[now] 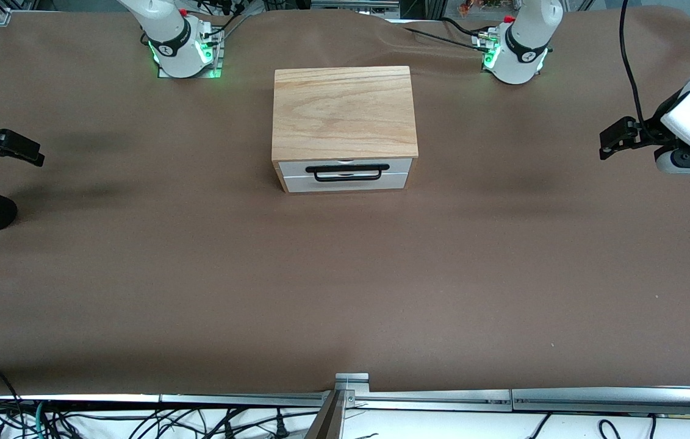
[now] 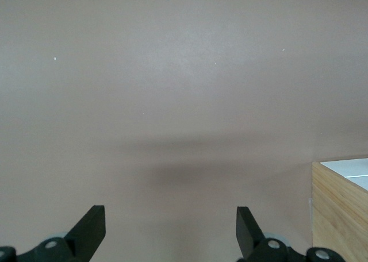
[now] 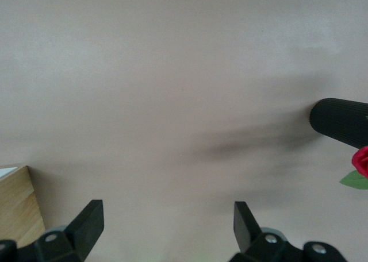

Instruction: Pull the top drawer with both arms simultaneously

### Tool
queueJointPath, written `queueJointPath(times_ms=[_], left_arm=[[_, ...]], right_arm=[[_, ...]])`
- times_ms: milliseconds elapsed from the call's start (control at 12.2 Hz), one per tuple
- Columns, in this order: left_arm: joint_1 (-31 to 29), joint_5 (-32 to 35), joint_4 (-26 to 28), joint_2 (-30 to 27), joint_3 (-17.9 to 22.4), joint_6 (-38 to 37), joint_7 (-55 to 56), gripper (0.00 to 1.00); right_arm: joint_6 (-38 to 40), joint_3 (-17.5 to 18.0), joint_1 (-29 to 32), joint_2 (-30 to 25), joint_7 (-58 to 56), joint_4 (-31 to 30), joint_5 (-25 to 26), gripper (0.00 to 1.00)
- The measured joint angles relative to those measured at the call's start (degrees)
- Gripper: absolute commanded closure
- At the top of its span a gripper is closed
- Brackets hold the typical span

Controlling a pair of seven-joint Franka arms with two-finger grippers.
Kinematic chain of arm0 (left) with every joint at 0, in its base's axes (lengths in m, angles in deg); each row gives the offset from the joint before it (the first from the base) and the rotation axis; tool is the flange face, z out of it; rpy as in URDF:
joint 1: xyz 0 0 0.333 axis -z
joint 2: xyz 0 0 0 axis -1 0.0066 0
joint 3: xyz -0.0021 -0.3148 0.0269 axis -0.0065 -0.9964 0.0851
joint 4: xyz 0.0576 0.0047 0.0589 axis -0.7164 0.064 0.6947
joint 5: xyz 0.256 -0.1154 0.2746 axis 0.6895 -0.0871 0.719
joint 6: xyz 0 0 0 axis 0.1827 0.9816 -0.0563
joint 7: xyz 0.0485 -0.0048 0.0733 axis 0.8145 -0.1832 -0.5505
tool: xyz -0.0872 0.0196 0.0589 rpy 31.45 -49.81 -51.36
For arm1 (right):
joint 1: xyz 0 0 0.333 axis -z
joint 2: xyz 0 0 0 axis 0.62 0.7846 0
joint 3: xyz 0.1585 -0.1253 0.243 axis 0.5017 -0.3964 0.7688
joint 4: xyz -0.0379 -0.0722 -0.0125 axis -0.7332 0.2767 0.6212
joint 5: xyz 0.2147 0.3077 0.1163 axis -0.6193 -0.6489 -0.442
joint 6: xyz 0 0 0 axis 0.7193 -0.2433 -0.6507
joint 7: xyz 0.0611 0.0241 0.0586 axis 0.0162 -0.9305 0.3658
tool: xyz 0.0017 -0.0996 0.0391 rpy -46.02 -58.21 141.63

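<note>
One box, two arms, two spread grippers.

Front view: a light-wood box [image 1: 343, 113] sits mid-table on the brown cloth [image 1: 345, 274]; its top drawer [image 1: 346, 168] is flush, carrying one black handle [image 1: 347, 172]. The left gripper [image 1: 606, 146] and right gripper [image 1: 36, 158] hang over bare cloth at their table ends.
Left wrist view: two fingers [image 2: 92, 224] parted, box corner beside.
Right wrist view: two fingers [image 3: 89, 222] parted; one black cylinder [image 3: 339, 121], one red flower [image 3: 361, 161].

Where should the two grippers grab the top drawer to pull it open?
Probably the long black wire handle on the top drawer, one gripper toward each end, coming from in front of the drawer. It stands off the white panel. Left gripper and right gripper hang open over bare table.
</note>
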Motion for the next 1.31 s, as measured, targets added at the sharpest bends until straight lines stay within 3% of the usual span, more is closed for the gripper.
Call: queueJointPath(times_ms=[657, 821, 986, 1314], left_arm=[[-0.07, -1.45, 0.0, 1.27, -0.11, 0.02, 1.48, 0.0], [-0.06, -5.28, 0.35, 3.68, -0.19, 2.86, 1.53, 0.0], [-0.05, -8.15, 3.49, 5.81, -0.81, 10.51, 1.55, 0.0], [0.04, -22.74, 18.18, 7.27, -3.81, 30.64, 0.06, 0.0]], right_arm=[[0.66, 1.14, -2.23, 4.29, -0.12, -0.26, -2.13, 0.0], [0.66, 1.81, -2.67, 5.17, -0.09, -0.27, -8.91, 0.0], [0.7, 1.85, -2.61, 6.49, -0.09, -0.32, -17.37, 0.0], [-0.31, 1.82, -2.54, 13.21, -2.41, -0.46, -35.05, 0.0]])
